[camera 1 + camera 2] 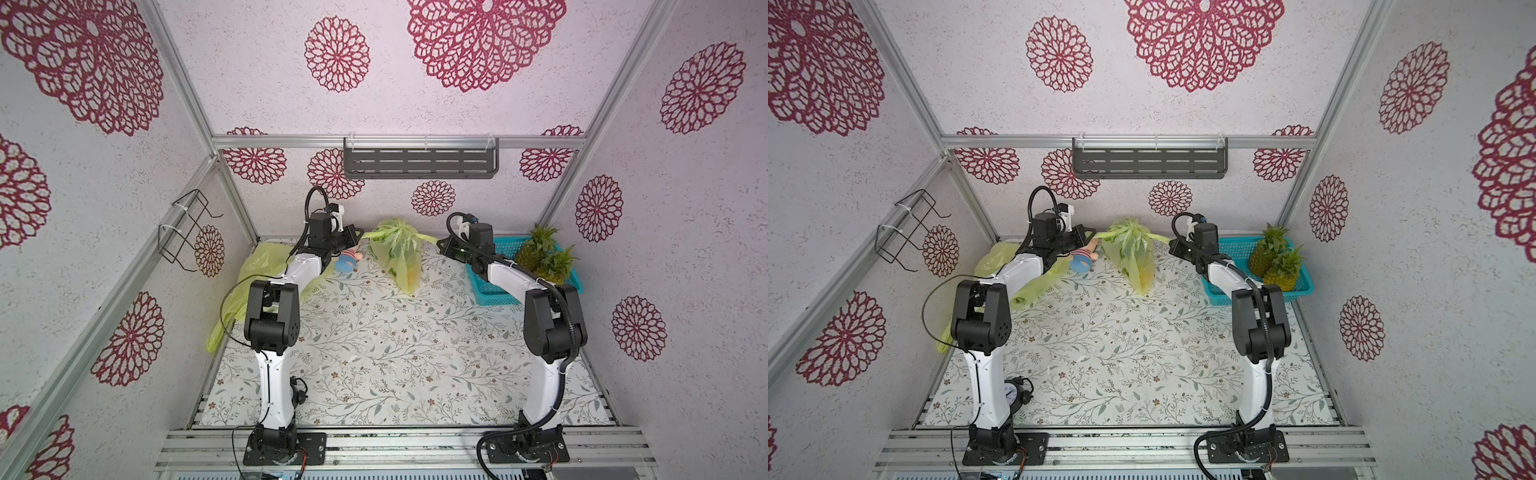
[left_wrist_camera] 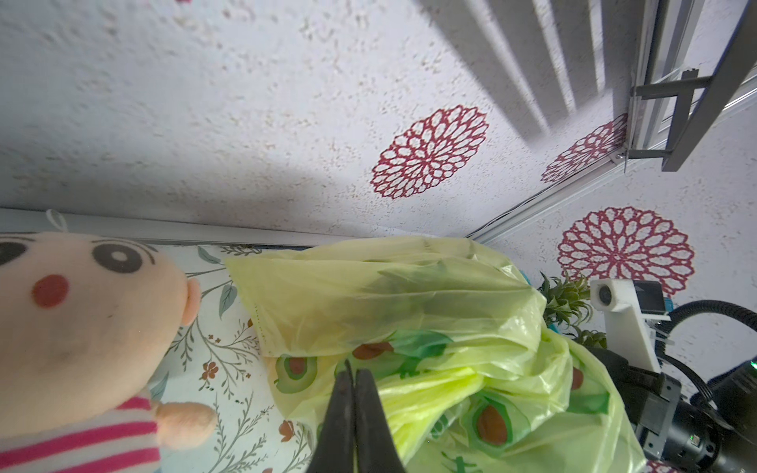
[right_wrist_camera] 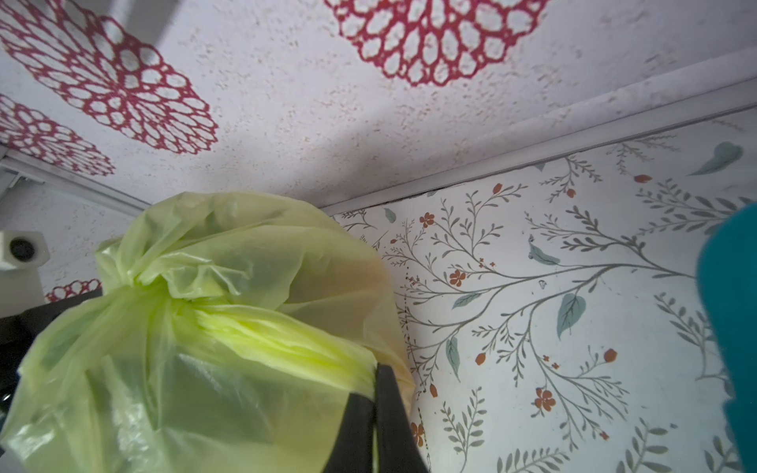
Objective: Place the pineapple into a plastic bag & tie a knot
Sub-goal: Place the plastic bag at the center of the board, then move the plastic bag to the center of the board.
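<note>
Clamped left fingers (image 2: pixel 342 413) and right fingers (image 3: pixel 391 409) shut on slippery bag (image 1: pixel 399 259) tails. Looked bottom-heavy, so best grabbed near the knot (image 3: pixel 180 299).

The pineapple (image 1: pixel 405 268) inside the bag (image 1: pixel 397 245) is only a dim shape through the yellow film, and its skin cannot be made out. The left arm (image 1: pixel 303 268) covers part of the doll (image 1: pixel 347 261) and of the spare bags (image 1: pixel 259 259). The right arm (image 1: pixel 511 278) hides much of the basket (image 1: pixel 494 297) on its left side. In the right wrist view the basket (image 3: pixel 733 327) is a blurred teal mass cut off by the edge — in the left wrist view the doll (image 2: pixel 82 327) is cropped too.
</note>
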### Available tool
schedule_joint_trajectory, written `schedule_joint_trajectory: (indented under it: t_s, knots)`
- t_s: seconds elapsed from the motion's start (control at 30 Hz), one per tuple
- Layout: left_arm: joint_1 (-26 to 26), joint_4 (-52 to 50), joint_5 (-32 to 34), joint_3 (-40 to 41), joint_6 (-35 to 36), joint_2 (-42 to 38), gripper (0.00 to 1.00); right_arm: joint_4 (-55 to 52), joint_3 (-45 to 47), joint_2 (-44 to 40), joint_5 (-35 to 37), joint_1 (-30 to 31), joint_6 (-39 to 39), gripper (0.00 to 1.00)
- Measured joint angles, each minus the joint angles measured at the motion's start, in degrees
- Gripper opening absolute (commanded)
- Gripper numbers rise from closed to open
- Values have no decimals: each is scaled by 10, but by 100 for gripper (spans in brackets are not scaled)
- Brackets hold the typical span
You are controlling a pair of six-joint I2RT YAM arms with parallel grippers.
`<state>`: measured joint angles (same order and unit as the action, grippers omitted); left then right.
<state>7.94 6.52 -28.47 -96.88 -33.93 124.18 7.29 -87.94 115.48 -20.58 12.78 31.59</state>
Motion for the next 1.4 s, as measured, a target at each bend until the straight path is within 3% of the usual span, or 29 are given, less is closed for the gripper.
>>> schedule_joint_trajectory:
  t_s: [0.2,0.4,0.53,0.77,0.87,1.0,1.4]
  knots:
    - [-15,-17,-9,0,10,-2,39,-83,-43,-3,-3,-5,-38,38]
    - [-34,-50,4,3,25,-24,63,-148,-32,-38,39,0,-56,58]
    - [-35,-61,28,25,37,-67,79,-165,-4,-84,73,15,-66,63]
    - [-37,-89,131,112,56,-191,99,-177,52,-154,161,78,-92,70]
    - [-41,-105,188,163,61,-242,97,-160,90,-167,187,115,-98,74]
    - [-44,-127,237,230,63,-290,97,-96,139,-146,176,152,-79,73]
    - [-79,-186,303,369,34,-391,97,86,124,55,185,170,5,64]
